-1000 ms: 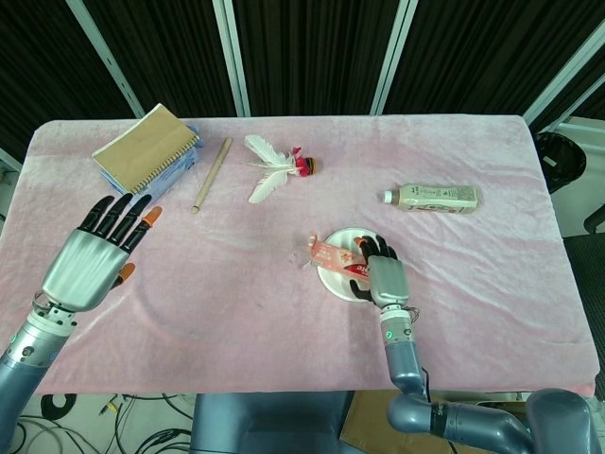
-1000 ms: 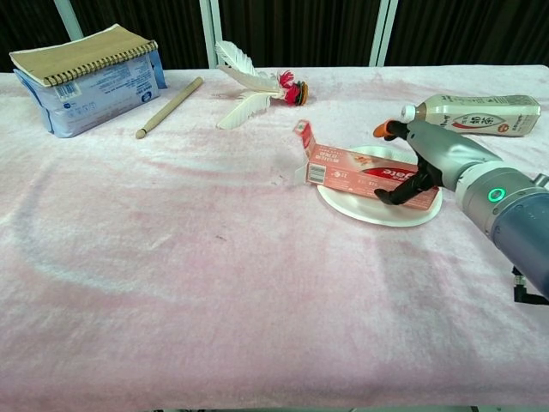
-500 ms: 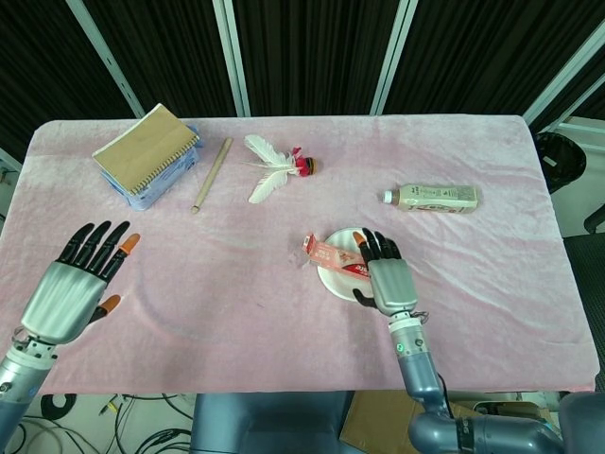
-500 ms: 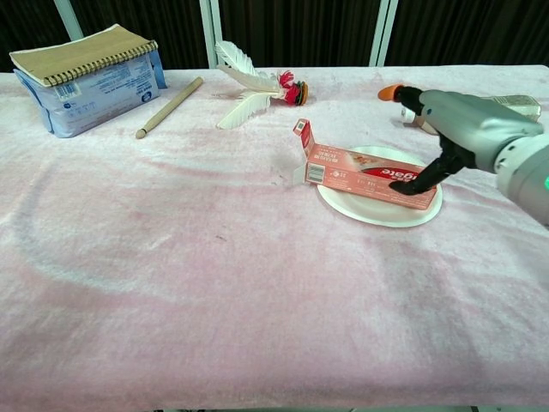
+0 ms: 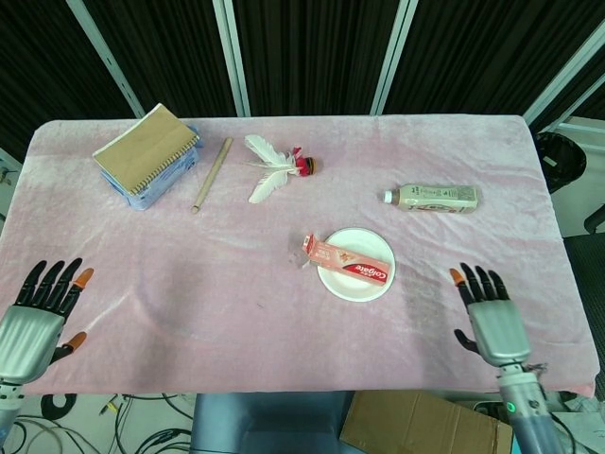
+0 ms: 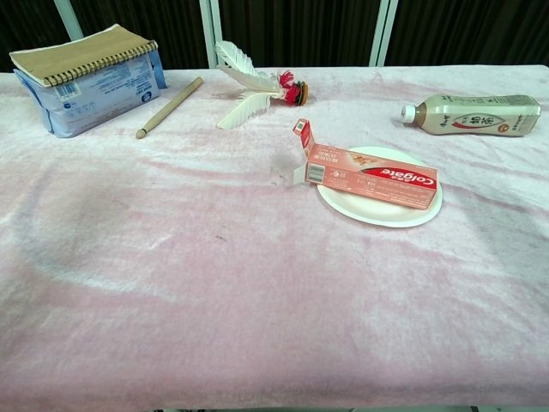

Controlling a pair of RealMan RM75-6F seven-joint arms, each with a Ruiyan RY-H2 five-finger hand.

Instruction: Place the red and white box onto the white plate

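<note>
The red and white box (image 5: pixel 348 260) (image 6: pixel 369 176) lies flat across the white plate (image 5: pixel 367 286) (image 6: pixel 377 212), its opened flap end sticking out past the plate's left rim. My right hand (image 5: pixel 491 318) hovers at the front right of the table, fingers spread, holding nothing, well clear of the plate. At the front left edge my left hand (image 5: pixel 36 320) is likewise spread and empty. Neither hand shows in the chest view.
A spiral notebook on a blue packet (image 5: pixel 148 151) (image 6: pixel 86 75) sits back left, with a wooden stick (image 5: pixel 212 174) (image 6: pixel 169 106) beside it. A feather shuttlecock (image 5: pixel 277 167) (image 6: pixel 254 88) lies at back centre. A drink bottle (image 5: pixel 433 198) (image 6: pixel 473 114) lies on its side at the right.
My right hand let go of the box and drew back toward the front right, out of the chest view. The left hand moved down toward the front left edge. The box stays on the plate.
</note>
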